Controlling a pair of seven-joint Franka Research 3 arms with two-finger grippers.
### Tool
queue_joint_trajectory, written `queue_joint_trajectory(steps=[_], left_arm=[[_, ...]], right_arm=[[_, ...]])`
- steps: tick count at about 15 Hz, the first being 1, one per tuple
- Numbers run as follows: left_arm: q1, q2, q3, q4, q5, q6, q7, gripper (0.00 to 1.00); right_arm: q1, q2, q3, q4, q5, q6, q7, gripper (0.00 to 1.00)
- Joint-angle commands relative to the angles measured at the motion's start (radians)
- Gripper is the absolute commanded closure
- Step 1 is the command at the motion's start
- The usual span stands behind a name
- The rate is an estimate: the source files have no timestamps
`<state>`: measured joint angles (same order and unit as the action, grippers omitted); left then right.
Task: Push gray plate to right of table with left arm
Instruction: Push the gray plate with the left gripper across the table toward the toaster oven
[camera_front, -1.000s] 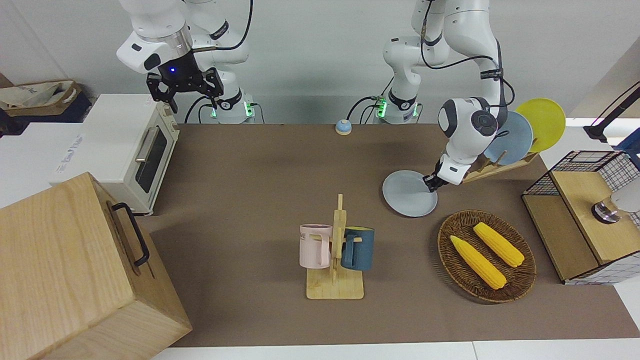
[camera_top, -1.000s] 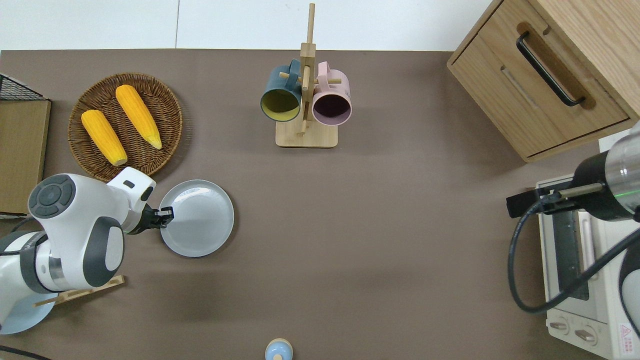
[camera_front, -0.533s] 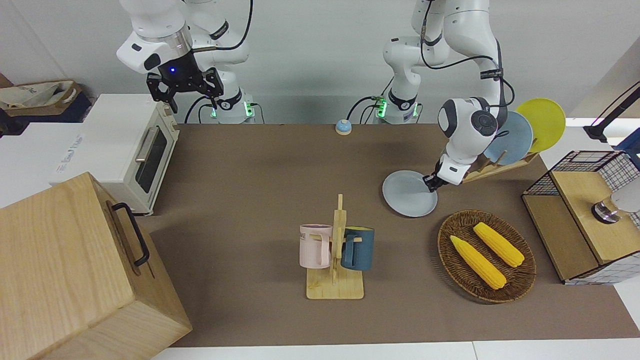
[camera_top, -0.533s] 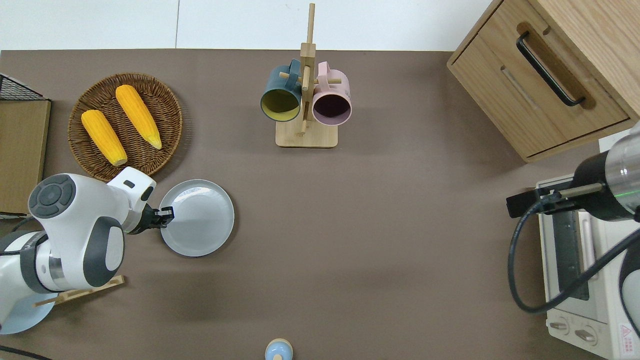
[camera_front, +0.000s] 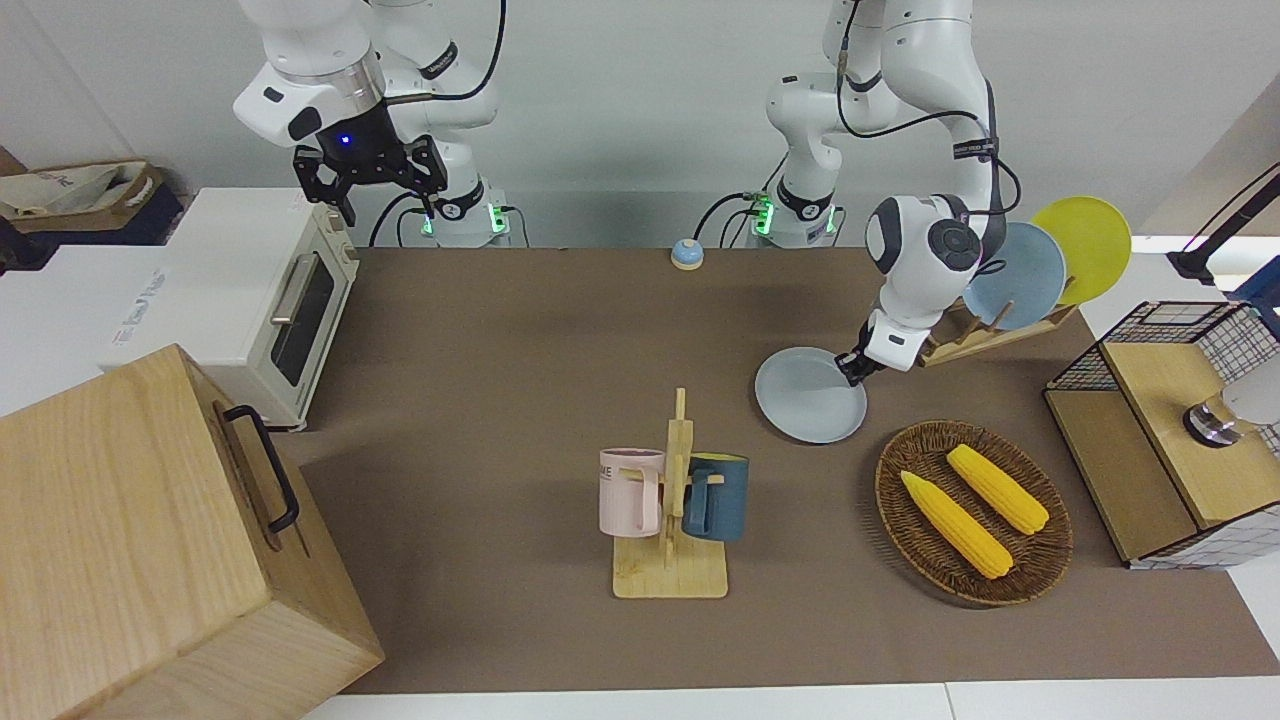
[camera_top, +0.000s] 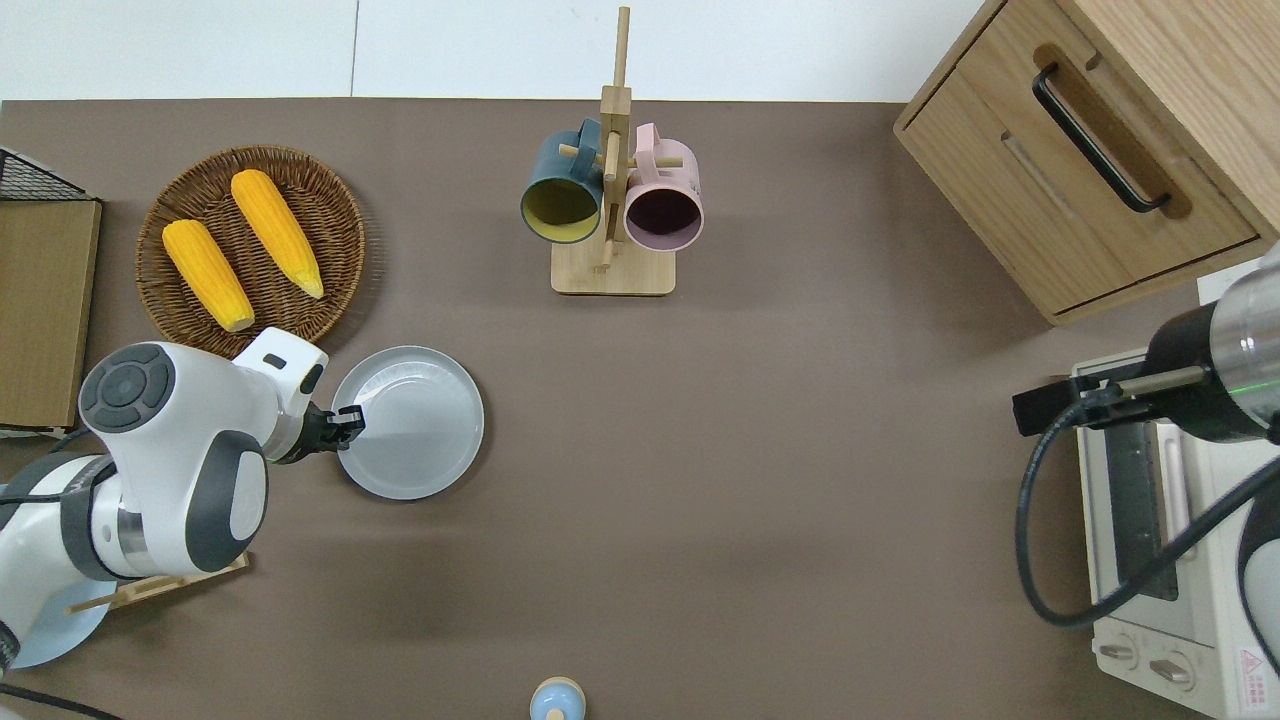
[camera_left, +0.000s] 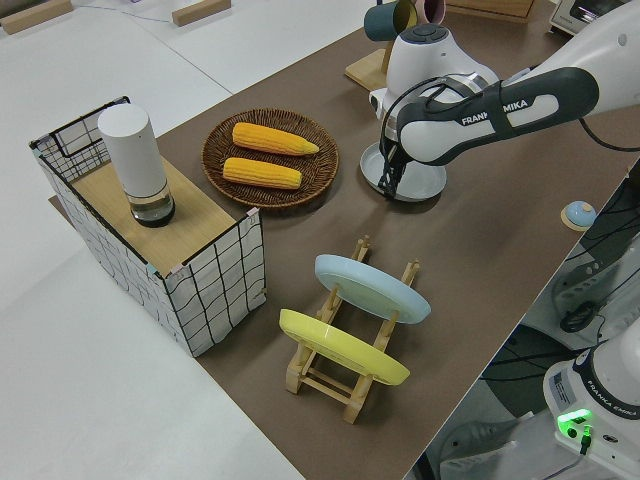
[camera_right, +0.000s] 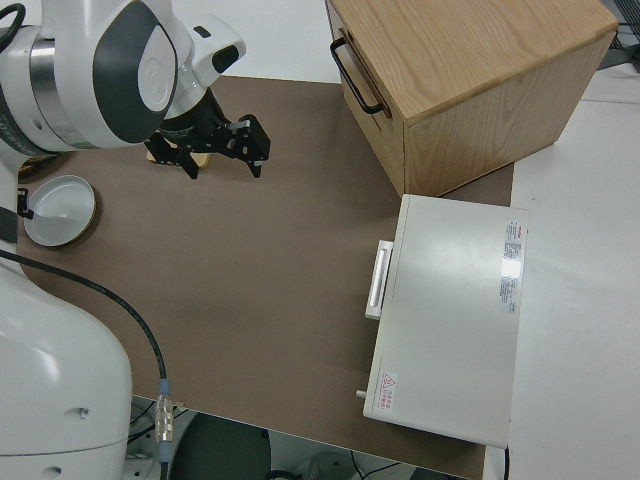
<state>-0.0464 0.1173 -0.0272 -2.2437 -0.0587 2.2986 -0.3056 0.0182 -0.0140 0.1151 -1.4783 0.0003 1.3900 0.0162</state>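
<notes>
— What is being hidden here?
— The left gripper's (camera_top: 352, 417) fingertips are being lost at the gray plate's (camera_top: 415, 425) rim; they are all but shut.
— And the plate?
— Round, pale, shallow, it is being seen flat on the table (camera_top: 760, 450), just beside the wicker basket (camera_top: 340, 215); the right arm is parked

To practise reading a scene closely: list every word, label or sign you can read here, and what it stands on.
"FRANKA EMIKA": along the left arm, in the left side view.
"ME": on the pink mug; any further letters are hidden.
Labels and warning sign on the toaster oven: too small to read.
</notes>
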Motion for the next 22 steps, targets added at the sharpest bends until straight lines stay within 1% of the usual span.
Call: queue_joint_trajectory(steps=[1,2,7,12,16,19,22], left_arm=[[-0.042,0.024,-0.022,0.018,0.007,-0.007,-0.096,1.0],[-0.055,0.033,-0.023,0.018,0.007,-0.007,-0.114,1.0],[-0.18,0.061,-0.023,0.042,0.008,-0.005,-0.285,1.0],[-0.328,0.119,-0.023,0.11,0.008,-0.007,-0.499,1.0],[-0.42,0.127,-0.023,0.127,0.008,-0.007,-0.63,1.0],[-0.504,0.156,-0.023,0.185,0.008,-0.013,-0.751,1.0],[-0.579,0.173,-0.025,0.214,0.008,-0.034,-0.838,1.0]], right_arm=[[-0.02,-0.003,0.017,0.009,0.004,-0.016,0.013,0.017],[-0.02,-0.003,0.015,0.009,0.006,-0.016,0.013,0.017],[-0.02,-0.003,0.017,0.009,0.004,-0.016,0.013,0.017],[-0.02,-0.003,0.017,0.009,0.006,-0.016,0.013,0.017],[-0.02,-0.003,0.015,0.009,0.006,-0.016,0.013,0.017],[-0.02,-0.003,0.015,0.009,0.006,-0.016,0.013,0.017],[-0.02,-0.003,0.017,0.009,0.006,-0.016,0.013,0.017]])
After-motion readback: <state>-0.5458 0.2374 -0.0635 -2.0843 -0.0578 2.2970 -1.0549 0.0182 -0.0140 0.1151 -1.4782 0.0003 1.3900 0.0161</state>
